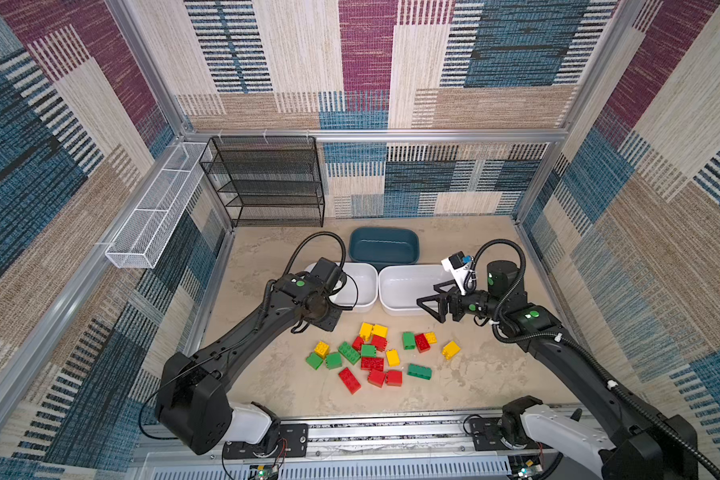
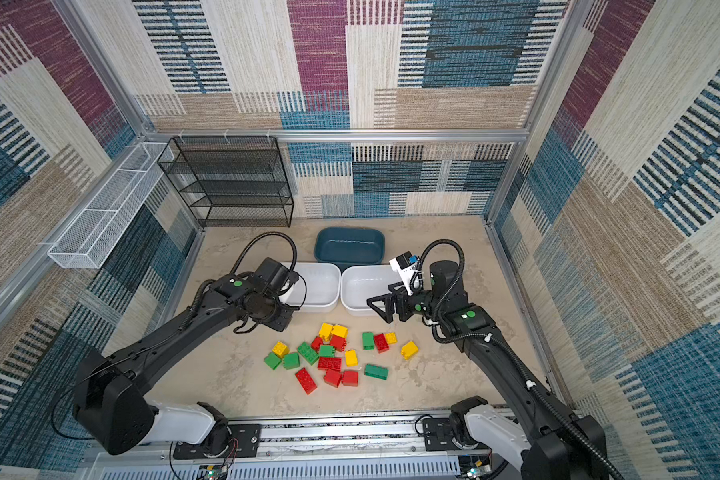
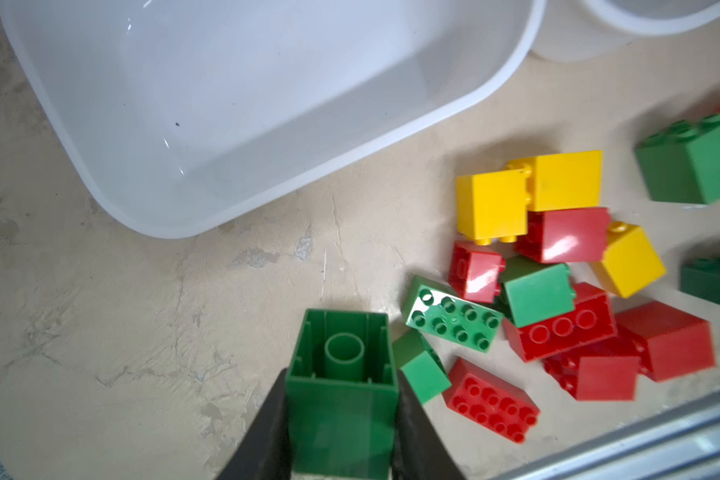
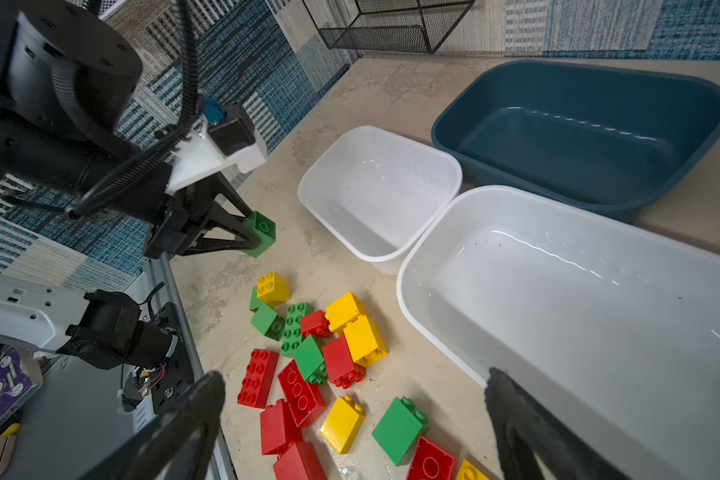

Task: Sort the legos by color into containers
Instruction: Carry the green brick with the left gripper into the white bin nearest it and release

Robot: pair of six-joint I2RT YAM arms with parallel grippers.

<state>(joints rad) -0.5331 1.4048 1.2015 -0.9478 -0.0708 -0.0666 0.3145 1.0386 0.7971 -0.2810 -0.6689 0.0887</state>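
Observation:
My left gripper (image 3: 342,384) is shut on a green square lego (image 3: 341,415), whose hollow underside faces the camera. In the right wrist view that green lego (image 4: 263,230) hangs above the floor beside the left white container (image 4: 375,195). Its own wrist hides this gripper in both top views. A mixed pile of red, green and yellow legos (image 1: 371,353) lies on the floor in front of the containers. My right gripper (image 1: 426,294) stands open, holding nothing, over the front of the right white container (image 1: 400,286). The dark teal container (image 1: 383,245) sits behind both. All three containers look empty.
A black mesh shelf rack (image 1: 267,183) stands at the back left, and a long white wire basket (image 1: 154,216) hangs on the left wall. An aluminium rail (image 1: 391,419) runs along the front edge. Patterned walls close in the other three sides.

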